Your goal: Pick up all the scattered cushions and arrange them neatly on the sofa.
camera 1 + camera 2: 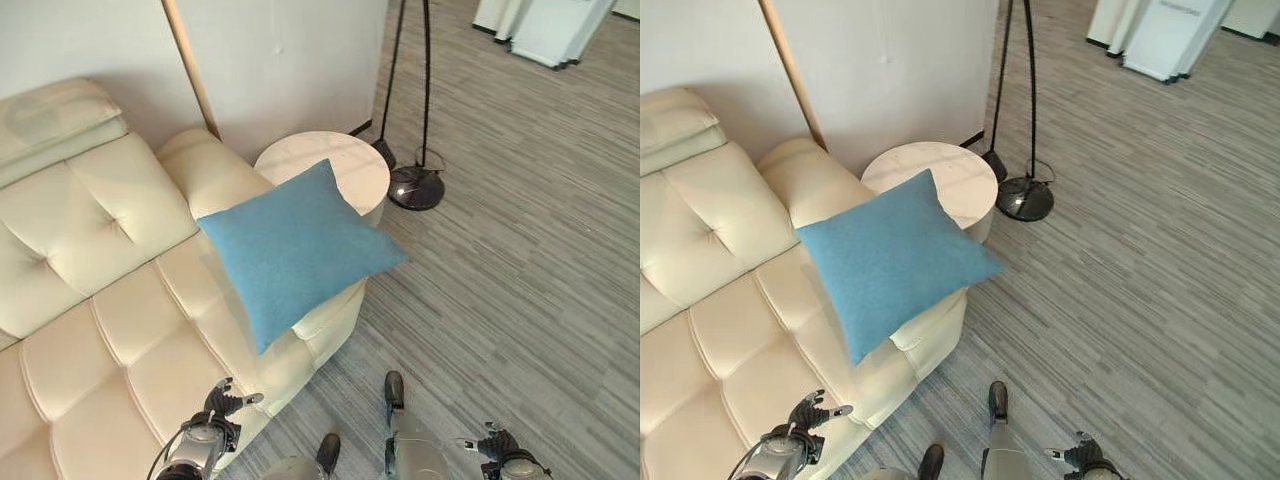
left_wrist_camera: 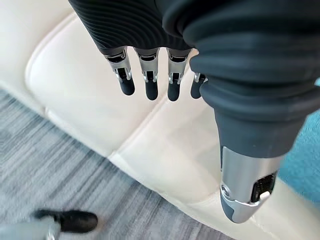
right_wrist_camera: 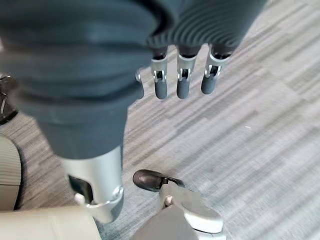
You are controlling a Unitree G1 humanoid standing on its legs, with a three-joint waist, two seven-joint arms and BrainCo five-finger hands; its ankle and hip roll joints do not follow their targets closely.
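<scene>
A blue square cushion (image 1: 293, 250) lies tilted over the right armrest of the cream sofa (image 1: 110, 300), one corner reaching past the armrest towards the round side table (image 1: 335, 165). My left hand (image 1: 222, 405) hangs low over the sofa seat's front edge, open and holding nothing; its fingers (image 2: 147, 80) hang straight above the cream upholstery, and a strip of the blue cushion (image 2: 305, 165) shows beside the thumb. My right hand (image 1: 497, 445) hangs over the grey carpet at the lower right, its fingers (image 3: 182, 82) straight and nothing in it.
A pale round side table (image 1: 940, 175) stands against the sofa's armrest near the wall. A black floor lamp (image 1: 415, 185) with a round base stands just right of it. White furniture (image 1: 545, 30) stands at the far back right. Grey striped carpet (image 1: 520, 260) stretches to the right.
</scene>
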